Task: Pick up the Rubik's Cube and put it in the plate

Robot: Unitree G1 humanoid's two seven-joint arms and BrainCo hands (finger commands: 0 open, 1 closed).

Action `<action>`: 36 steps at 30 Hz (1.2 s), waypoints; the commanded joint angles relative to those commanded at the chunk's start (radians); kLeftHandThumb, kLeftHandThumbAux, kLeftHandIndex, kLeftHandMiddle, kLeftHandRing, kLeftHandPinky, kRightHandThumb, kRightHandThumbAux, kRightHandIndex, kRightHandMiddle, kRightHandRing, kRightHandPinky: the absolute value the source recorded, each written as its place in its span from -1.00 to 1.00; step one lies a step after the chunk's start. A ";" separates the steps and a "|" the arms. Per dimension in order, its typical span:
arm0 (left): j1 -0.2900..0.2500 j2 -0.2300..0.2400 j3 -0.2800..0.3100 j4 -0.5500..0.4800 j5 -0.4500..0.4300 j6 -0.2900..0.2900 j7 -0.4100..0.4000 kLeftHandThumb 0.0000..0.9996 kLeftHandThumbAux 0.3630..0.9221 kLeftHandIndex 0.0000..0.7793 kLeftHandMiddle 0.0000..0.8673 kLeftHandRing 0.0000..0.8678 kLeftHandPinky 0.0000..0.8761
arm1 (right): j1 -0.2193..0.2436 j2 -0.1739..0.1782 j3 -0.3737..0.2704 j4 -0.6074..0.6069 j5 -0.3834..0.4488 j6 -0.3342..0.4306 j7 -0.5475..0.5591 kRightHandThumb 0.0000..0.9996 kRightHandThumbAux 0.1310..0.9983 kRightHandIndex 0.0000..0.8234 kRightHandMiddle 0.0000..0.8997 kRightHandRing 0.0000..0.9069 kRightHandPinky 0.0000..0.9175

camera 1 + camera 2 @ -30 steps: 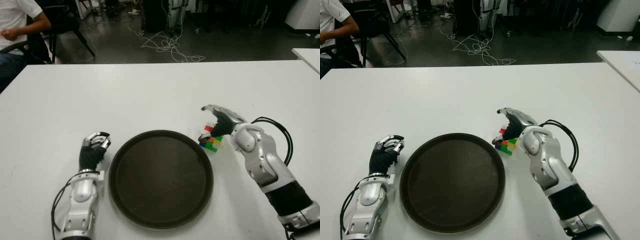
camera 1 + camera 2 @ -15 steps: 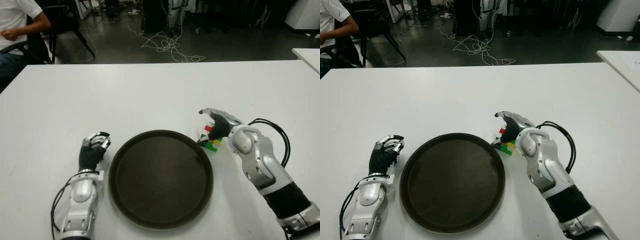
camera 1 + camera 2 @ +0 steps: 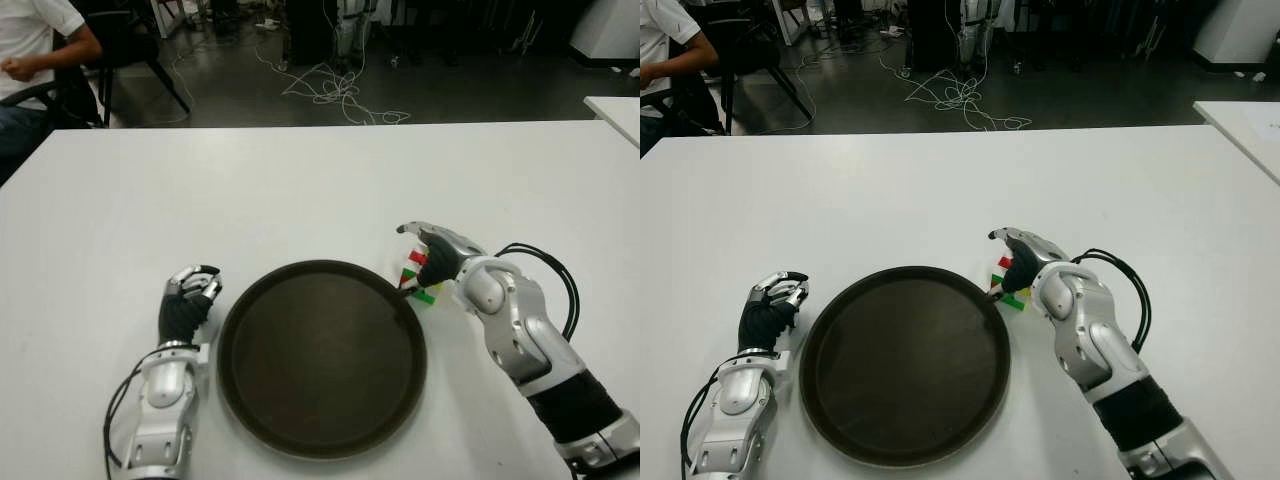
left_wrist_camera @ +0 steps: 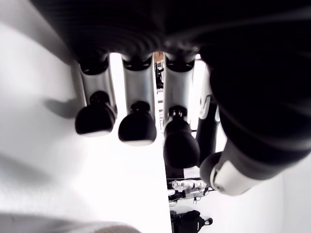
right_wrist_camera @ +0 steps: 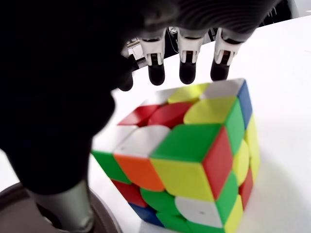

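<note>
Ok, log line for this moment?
stage: reach | right hand: open over cube | cube: on table beside plate | left hand: idle, left of plate

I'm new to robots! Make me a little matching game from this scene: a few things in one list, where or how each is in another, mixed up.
Things:
1. Rubik's Cube
2. plate
3. left hand
4. right hand

Places or states:
A. curled, holding nothing, left of the plate
B. on the table, by the plate's right rim
C. empty, between the two hands
D. arched open over the cube

Pairs: 1-B, 2-C, 3-A, 4-D
</note>
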 joint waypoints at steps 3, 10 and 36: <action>-0.001 0.000 0.002 0.000 0.002 0.004 0.001 0.42 0.23 0.14 0.87 0.91 0.86 | 0.004 -0.001 0.004 -0.001 -0.006 0.006 0.003 -1.00 0.61 -0.98 -0.94 -0.94 -0.97; -0.002 0.003 0.003 0.000 0.007 0.002 0.003 0.42 0.23 0.14 0.87 0.92 0.86 | 0.015 0.003 0.001 -0.003 -0.007 0.019 -0.007 -1.00 0.54 -1.00 -0.95 -0.96 -1.00; -0.011 0.015 0.008 0.025 -0.005 -0.014 -0.016 0.42 0.23 0.14 0.87 0.91 0.85 | 0.010 -0.029 -0.005 -0.019 -0.009 0.059 0.023 -1.00 0.54 -1.00 -0.93 -0.95 -1.00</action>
